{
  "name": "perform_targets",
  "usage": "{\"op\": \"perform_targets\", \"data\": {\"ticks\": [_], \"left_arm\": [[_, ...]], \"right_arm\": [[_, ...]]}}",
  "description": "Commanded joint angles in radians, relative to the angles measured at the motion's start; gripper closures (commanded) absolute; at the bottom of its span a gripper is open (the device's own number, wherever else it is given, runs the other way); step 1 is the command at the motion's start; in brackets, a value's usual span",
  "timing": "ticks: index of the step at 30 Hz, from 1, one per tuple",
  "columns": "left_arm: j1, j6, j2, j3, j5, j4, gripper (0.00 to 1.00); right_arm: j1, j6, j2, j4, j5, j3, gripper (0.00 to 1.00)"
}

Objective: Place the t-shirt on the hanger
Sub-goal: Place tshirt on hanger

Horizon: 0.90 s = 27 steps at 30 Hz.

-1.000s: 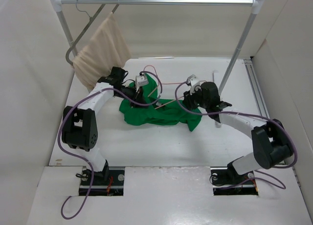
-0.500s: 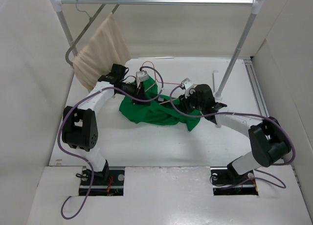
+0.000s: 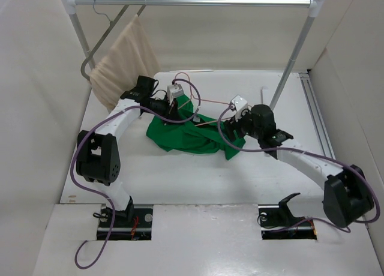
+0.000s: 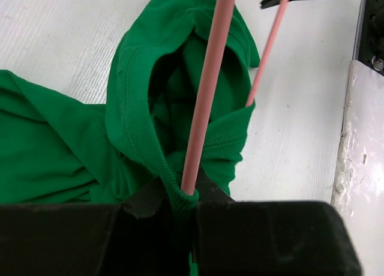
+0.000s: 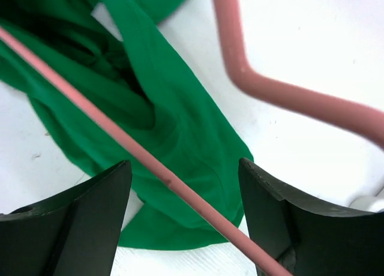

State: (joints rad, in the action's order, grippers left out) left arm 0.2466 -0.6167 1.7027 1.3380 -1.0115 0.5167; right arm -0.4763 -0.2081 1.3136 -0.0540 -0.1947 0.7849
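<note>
One t-shirt (image 3: 180,138), two hangers (image 4: 207,90)

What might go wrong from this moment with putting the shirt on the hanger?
1. The left gripper pinches the t-shirt only by its neckline, beside the hanger wire; this thin hold may slip.
2. The right gripper is open, with the wire merely passing between its fingers, so the hanger might shift or swing.

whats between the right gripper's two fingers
In the right wrist view, a thin pink wire of the hanger crosses the gap of the open right gripper, between its fingers, with the t-shirt lying beneath it.
</note>
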Motion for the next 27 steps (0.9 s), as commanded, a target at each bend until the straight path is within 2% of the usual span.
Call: {"op": "perform_targets", "data": {"ticks": [1,8,10,13,14,16,17,20,21,22,23,27], "left_arm": [[-0.006,0.029,-0.014,0.013,0.051,-0.012,1.0],[-0.006,0.075,-0.023,0.013,0.071,-0.043,1.0],[-0.015,0.106,-0.023,0.004,0.062,-0.067,1.0],[-0.015,0.138,-0.023,0.004,0.036,-0.078,1.0],[-0.015,0.149,-0.023,0.004,0.036,-0.078,1.0],[-0.015,0.149,-0.032,-0.008,0.036,-0.078,1.0],[-0.015,0.149,-0.032,-0.008,0.025,-0.078,1.0],[-0.015,0.149,-0.043,-0.029,-0.009,-0.087,1.0],[-0.024,0.149,-0.055,-0.045,-0.027,-0.087,1.0],[-0.024,0.149,-0.055,-0.045,-0.027,-0.087,1.0],[-0.024,0.14,-0.064,-0.06,-0.027,-0.087,1.0],[-0.024,0.152,-0.064,-0.085,-0.016,-0.107,1.0]], "right_arm": [[0.016,-0.074,-0.076,-0.024,-0.072,-0.025,0.23],[0.105,-0.093,-0.132,-0.033,-0.276,-0.094,0.24],[0.145,-0.02,-0.152,-0.102,-0.304,-0.145,0.3],[0.224,0.108,-0.189,-0.346,-0.379,-0.22,0.38],[0.238,0.209,-0.198,-0.428,-0.388,-0.28,0.4],[0.248,0.292,-0.198,-0.641,-0.388,-0.331,0.41],[0.248,0.337,-0.189,-0.683,-0.388,-0.344,0.41],[0.248,0.386,-0.099,-0.812,-0.406,-0.358,0.42],[0.248,0.439,-0.065,-0.918,-0.407,-0.381,0.44],[0.248,0.472,-0.029,-0.919,-0.417,-0.381,0.46],[0.239,0.504,0.011,-1.036,-0.417,-0.395,0.46],[0.184,0.561,0.227,-1.122,-0.437,-0.328,0.49]]}}
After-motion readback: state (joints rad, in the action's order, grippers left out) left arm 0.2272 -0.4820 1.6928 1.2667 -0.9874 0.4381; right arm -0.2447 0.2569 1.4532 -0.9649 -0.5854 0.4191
